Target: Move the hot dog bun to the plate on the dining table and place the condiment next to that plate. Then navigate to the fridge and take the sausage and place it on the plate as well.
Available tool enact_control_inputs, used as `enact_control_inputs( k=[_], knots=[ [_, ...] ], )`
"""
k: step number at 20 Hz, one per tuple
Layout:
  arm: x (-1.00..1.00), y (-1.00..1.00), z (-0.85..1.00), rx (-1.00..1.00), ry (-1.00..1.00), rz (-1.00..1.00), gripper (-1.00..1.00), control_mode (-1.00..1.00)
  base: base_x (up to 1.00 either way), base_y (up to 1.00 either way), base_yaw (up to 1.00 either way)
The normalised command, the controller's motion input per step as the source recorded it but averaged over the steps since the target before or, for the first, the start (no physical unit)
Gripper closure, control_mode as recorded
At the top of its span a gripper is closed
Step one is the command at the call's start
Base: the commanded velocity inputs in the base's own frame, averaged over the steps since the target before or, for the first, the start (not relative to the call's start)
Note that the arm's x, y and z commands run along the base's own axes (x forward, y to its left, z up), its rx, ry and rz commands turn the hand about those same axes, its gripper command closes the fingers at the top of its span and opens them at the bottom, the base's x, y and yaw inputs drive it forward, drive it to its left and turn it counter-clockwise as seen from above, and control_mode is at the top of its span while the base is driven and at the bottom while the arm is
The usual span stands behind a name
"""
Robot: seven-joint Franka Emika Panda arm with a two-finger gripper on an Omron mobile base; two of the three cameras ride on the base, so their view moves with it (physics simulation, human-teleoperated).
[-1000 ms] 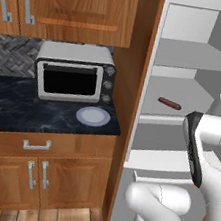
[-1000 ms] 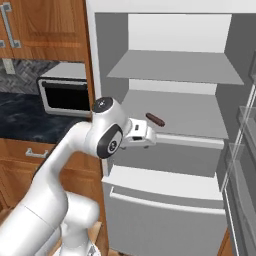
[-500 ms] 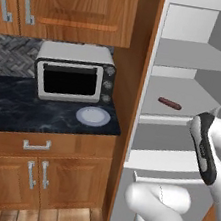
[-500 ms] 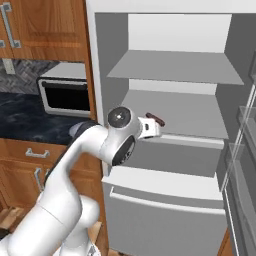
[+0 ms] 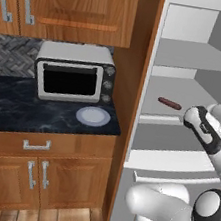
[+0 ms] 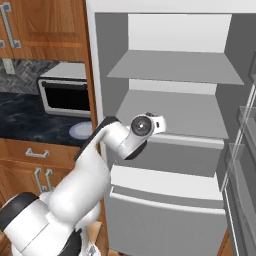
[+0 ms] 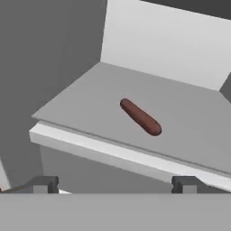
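Observation:
The fridge (image 5: 184, 56) stands open, with white shelves inside. A dark reddish-brown sausage (image 5: 169, 102) lies alone on its middle shelf (image 7: 85, 106). In the hand view the sausage (image 7: 140, 117) lies diagonally ahead, beyond the shelf's front lip. My gripper (image 7: 115, 185) hovers in front of that lip, open, its fingertips (image 7: 45, 184) wide apart and nothing between them. My wrist (image 6: 148, 125) is at the shelf's left front edge. The hot dog bun, the plate, the condiment and the dining table are out of view.
Left of the fridge (image 6: 170, 67) a black-topped counter (image 5: 26, 114) with drawers carries a toaster oven (image 5: 75, 76) and a plain pale blue-grey plate (image 5: 93, 116). Wooden cabinets hang above. The fridge door's shelves (image 6: 242, 165) stand at the right.
My arm has folded in closer to the fridge, its forearm dropping lower and nearer the shelf. The sausage has not moved, and the jaws have stayed open.

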Motion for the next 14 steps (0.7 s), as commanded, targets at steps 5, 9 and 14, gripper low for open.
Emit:
enact_control_inputs(
  k=[5, 9, 14],
  knots=[
    [0.65, -0.13, 0.02, 0.0, 0.0, 0.26, -1.0, -1.0, 0.0, 0.0, 0.0],
    [0.61, 0.0, -0.01, 0.0, 0.0, 0.24, -1.0, -1.0, 0.0, 0.0, 0.0],
    [0.68, -0.02, -0.03, 0.0, 0.0, 0.19, -1.0, -1.0, 0.0, 0.0, 0.0]
  ],
)
